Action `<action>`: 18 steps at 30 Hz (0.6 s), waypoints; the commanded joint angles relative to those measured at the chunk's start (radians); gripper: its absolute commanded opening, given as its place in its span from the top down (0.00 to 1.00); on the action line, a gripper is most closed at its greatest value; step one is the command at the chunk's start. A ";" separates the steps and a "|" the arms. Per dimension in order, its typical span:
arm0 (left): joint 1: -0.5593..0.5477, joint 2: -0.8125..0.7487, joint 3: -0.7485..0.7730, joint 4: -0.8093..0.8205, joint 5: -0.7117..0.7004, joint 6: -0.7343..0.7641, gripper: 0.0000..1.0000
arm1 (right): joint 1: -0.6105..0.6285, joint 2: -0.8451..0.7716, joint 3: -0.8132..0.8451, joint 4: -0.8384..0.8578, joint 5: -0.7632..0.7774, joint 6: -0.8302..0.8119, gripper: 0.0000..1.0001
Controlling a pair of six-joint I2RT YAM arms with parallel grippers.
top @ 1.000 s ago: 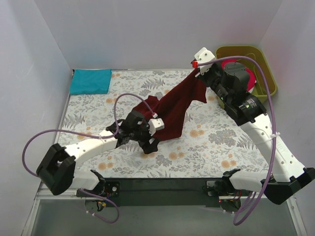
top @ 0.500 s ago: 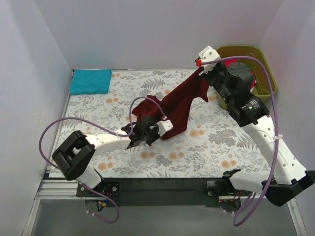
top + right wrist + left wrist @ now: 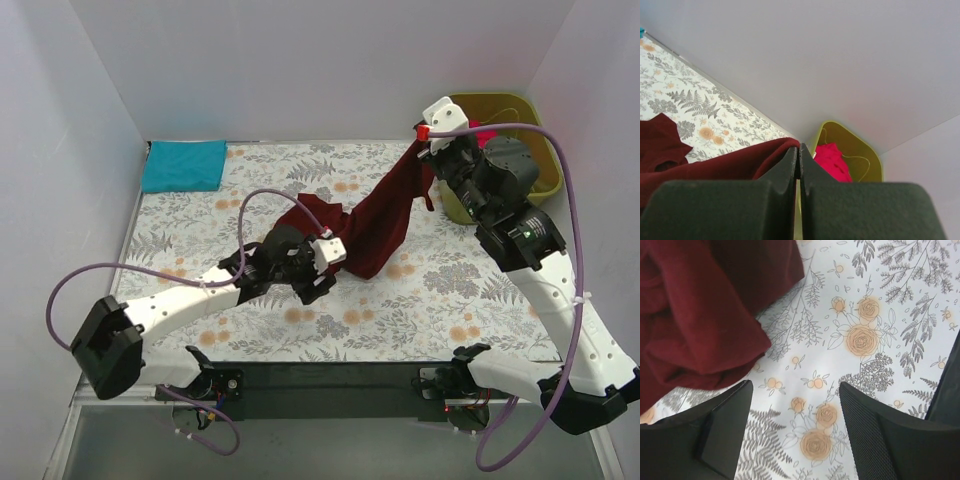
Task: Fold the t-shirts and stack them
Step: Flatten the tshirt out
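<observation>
The maroon t-shirt [image 3: 385, 215] hangs slantwise from the right claw [image 3: 428, 140], which is pinched tight on its top edge, its lower end heaped on the bench [image 3: 450, 290]; the left claw [image 3: 795, 410] gapes empty just beside that heap; it should take one hem corner cleanly, then both spread the cloth flat. Three shirts in all: this one; a teal t-shirt [image 3: 184, 165] folded at the far left corner; a red-pink t-shirt [image 3: 830, 160] in the single tub [image 3: 520, 105].

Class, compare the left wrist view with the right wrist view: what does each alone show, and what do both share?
Left wrist only: the left tool, open above the tablecloth. Right wrist only: the right tool shut on the maroon t-shirt, plus the green tub holding a red-pink t-shirt. Shared: the maroon t-shirt and the tablecloth.
</observation>
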 commanded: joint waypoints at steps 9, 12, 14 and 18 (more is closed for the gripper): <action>-0.190 0.310 0.098 0.336 -0.094 0.106 0.30 | -0.009 0.045 0.002 0.103 0.022 -0.002 0.99; -0.192 0.416 0.136 0.406 -0.123 0.110 0.29 | -0.014 0.065 0.011 0.114 0.023 -0.002 0.99; -0.192 0.496 0.162 0.473 -0.173 0.112 0.29 | -0.024 0.072 0.011 0.121 0.020 -0.003 0.99; -0.192 0.623 0.215 0.594 -0.319 0.130 0.28 | -0.047 0.070 0.005 0.123 0.010 0.004 0.99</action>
